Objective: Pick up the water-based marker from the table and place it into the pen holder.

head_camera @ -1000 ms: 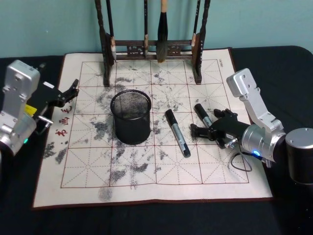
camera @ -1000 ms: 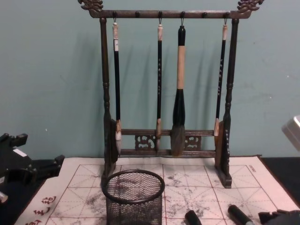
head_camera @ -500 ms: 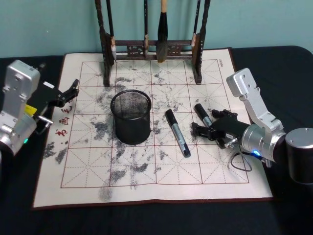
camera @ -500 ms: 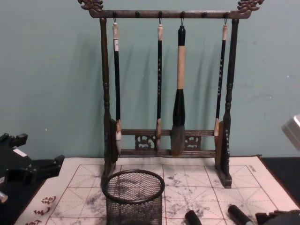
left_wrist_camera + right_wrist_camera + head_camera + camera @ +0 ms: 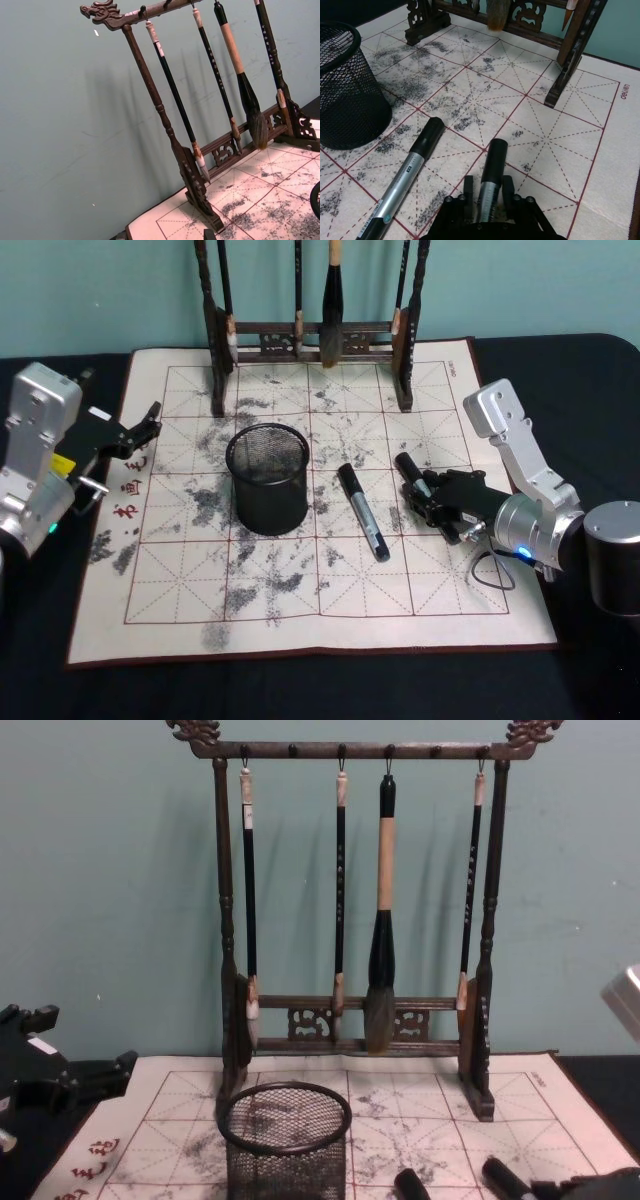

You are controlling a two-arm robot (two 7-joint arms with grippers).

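Flanked by right gripper, clamp uncertain: water-based marker, cap toward brush rack. Pen holder upright. Left gripper parked, spread.

Black wire mesh all over the pen holder. Cream on the mat, with thin red lines in squares, grey and black ink smudges, and red letters by its left edge. Black cap and shiny silver body on the middle marker. Same black cap on the right marker. Black on the left pincer and right pincer. Black on the table. Dark brown on the brush rack. Blue-green on the wall.
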